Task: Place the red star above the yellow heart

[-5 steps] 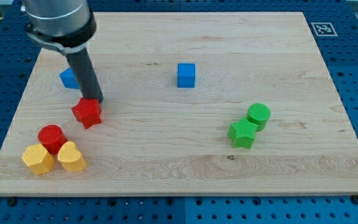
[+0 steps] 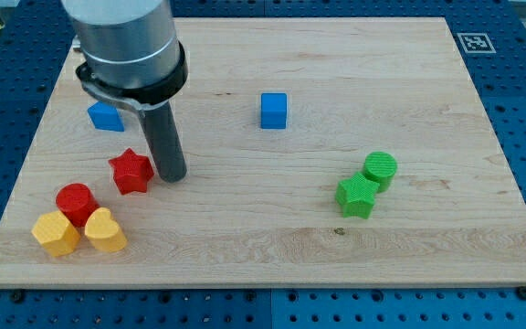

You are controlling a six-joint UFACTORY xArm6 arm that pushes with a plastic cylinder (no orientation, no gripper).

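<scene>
The red star lies on the wooden board at the view's left. The yellow heart lies below it and slightly to the left, near the board's lower left corner. My tip rests on the board just right of the red star, close to or touching its right side. The dark rod rises from there to the grey arm at the view's top left.
A red cylinder and a yellow hexagon crowd the yellow heart's left. A blue block sits upper left, a blue cube at top centre. A green star and green cylinder sit at right.
My tip has moved from above the red star to its right side. The red star sits about where it was, perhaps nudged slightly down.
</scene>
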